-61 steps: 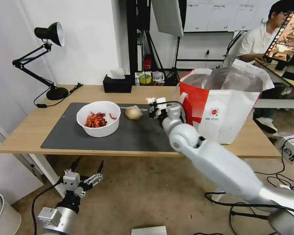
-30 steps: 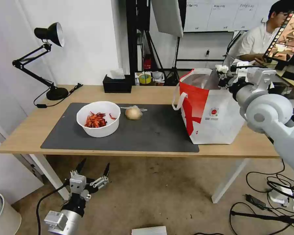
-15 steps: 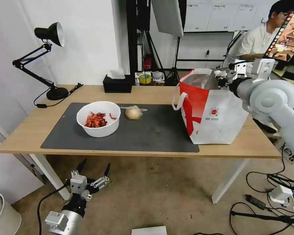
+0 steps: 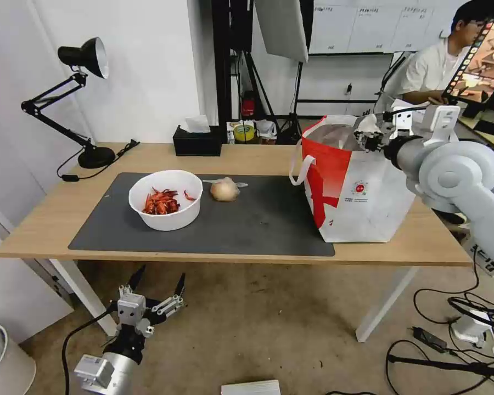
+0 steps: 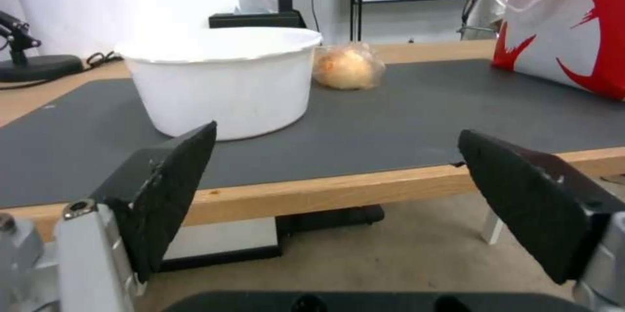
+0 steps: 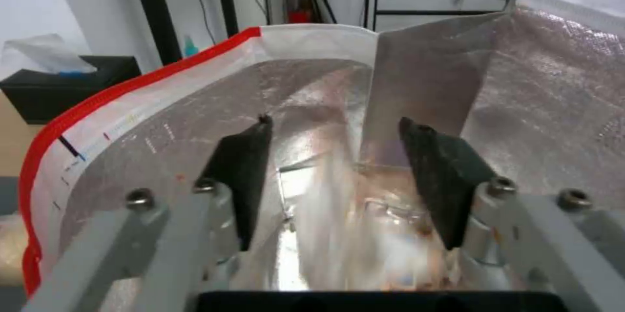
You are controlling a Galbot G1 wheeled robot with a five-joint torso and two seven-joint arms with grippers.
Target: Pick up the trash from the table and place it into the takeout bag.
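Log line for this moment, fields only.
right pincer: open, over takeout bag mouth | left pincer: open, parked in front of table | on mat: bowl, wrapped ball

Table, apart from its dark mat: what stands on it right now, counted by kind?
trash: 2, bowl and ball
bag: 1
tissue box: 1
lamp: 1
Total: 5
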